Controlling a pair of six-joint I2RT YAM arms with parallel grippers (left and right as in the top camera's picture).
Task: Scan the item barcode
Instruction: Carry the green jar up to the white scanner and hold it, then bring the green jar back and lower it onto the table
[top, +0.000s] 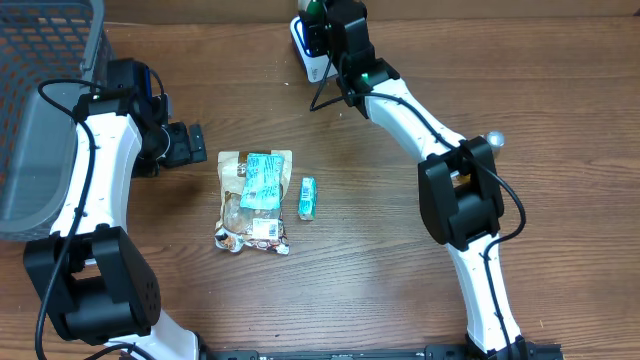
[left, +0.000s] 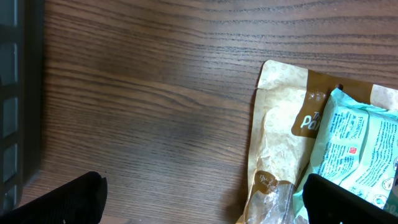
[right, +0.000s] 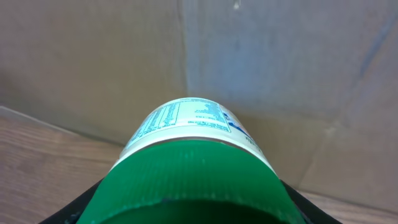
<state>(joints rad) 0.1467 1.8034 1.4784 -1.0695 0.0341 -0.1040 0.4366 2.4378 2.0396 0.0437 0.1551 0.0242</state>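
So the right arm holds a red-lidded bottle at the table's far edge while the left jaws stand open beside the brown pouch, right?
Not red: the lid is green, as the right wrist view shows. The rest holds: the right gripper holds the bottle at the far edge, and the left gripper has its jaws open beside the brown pouch.

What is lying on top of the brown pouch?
A mint-green printed packet lies across the upper half of the brown pouch. Whatever is printed on the pouch beneath the packet is covered and cannot be seen.
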